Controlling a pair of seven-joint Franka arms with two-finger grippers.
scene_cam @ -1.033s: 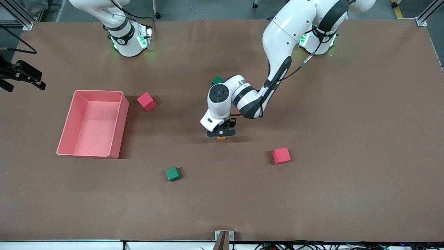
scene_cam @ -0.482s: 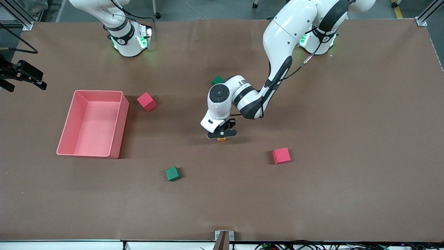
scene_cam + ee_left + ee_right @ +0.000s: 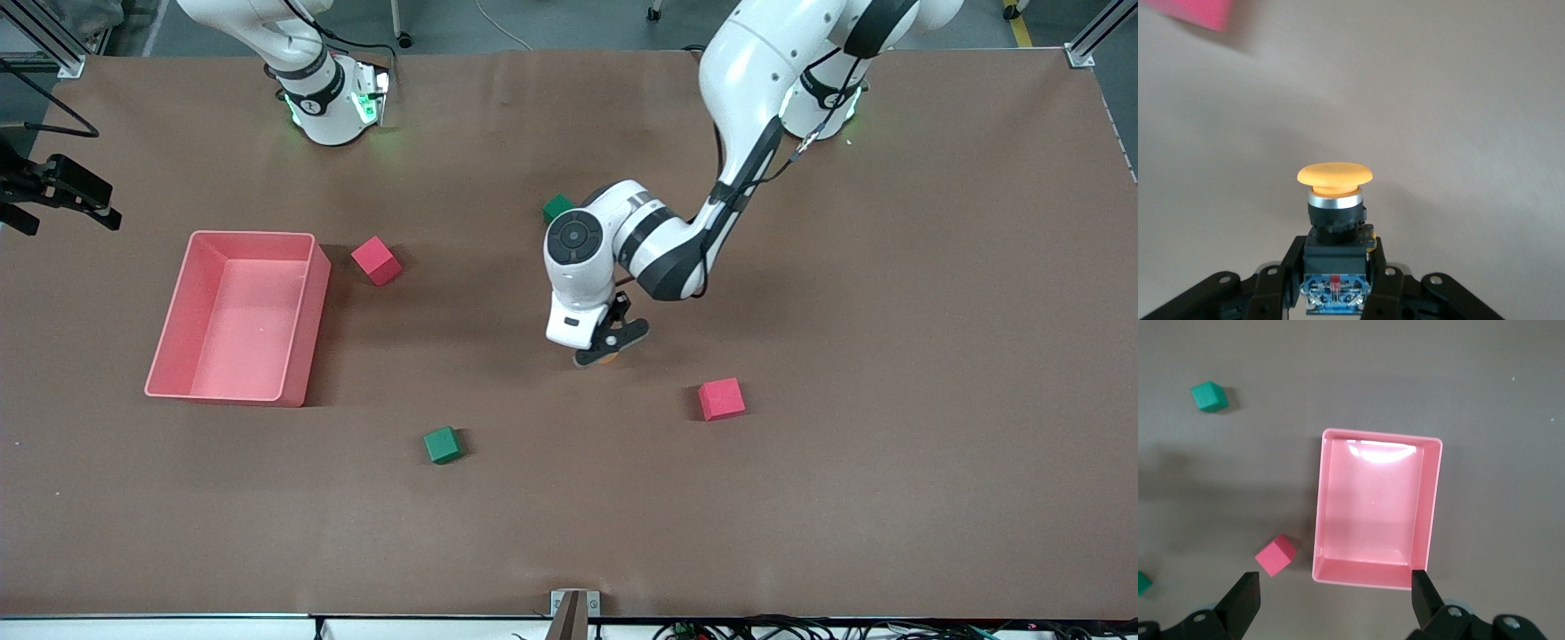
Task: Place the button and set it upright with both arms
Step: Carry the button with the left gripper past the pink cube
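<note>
My left gripper (image 3: 609, 348) is low over the middle of the table and is shut on the button (image 3: 608, 359). In the left wrist view the fingers (image 3: 1288, 263) clamp the button's black body, and its round orange cap (image 3: 1335, 175) points sideways, level with the table. My right gripper (image 3: 1333, 577) is open and empty, high above the pink bin (image 3: 1381, 439). The right arm's base (image 3: 324, 98) stands at the table's edge.
The pink bin (image 3: 253, 235) stands toward the right arm's end, with a red cube (image 3: 376, 260) beside it. A second red cube (image 3: 721, 398) and a green cube (image 3: 442, 444) lie nearer the camera. Another green cube (image 3: 557, 207) lies by the left arm's wrist.
My left gripper has moved a little toward the left arm's end of the table and has turned, with the button still in it. The right arm has hardly moved.
</note>
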